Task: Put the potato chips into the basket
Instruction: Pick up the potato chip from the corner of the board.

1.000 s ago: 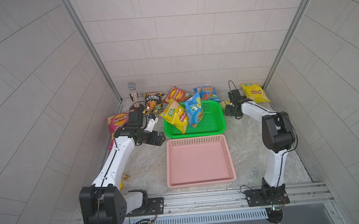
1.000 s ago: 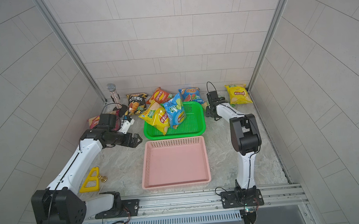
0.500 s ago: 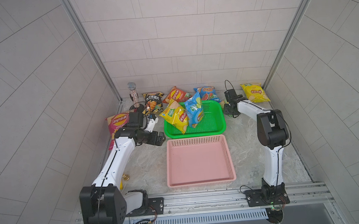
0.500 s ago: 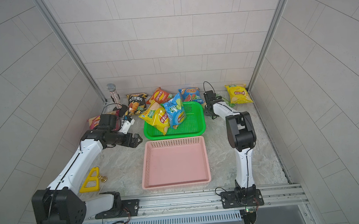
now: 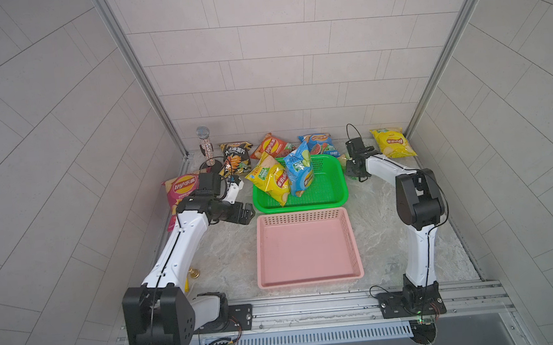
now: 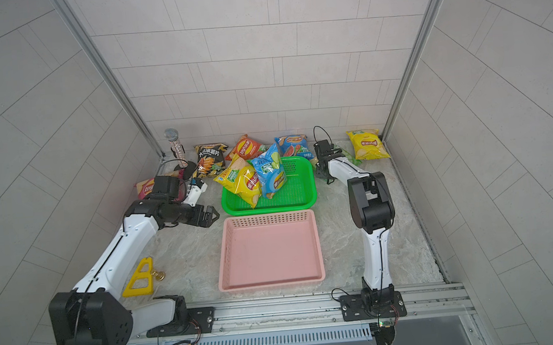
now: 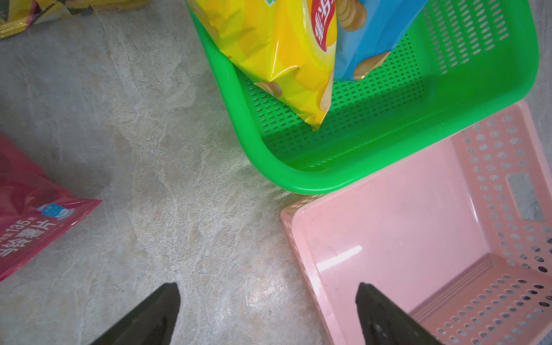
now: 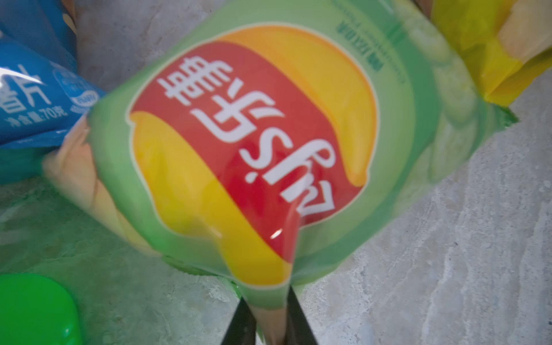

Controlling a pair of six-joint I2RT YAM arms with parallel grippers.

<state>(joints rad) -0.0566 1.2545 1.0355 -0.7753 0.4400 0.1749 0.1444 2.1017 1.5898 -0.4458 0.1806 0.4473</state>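
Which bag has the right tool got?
The green bag, the only one that colour; the right tool pinches its edge.

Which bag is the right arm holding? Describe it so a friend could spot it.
Find the bright green perforated plastic basket. Just outside its far right corner, the right end effector pinches a glossy pale green chip bag. It is the only pale green one, between a blue bag and a yellow bag.
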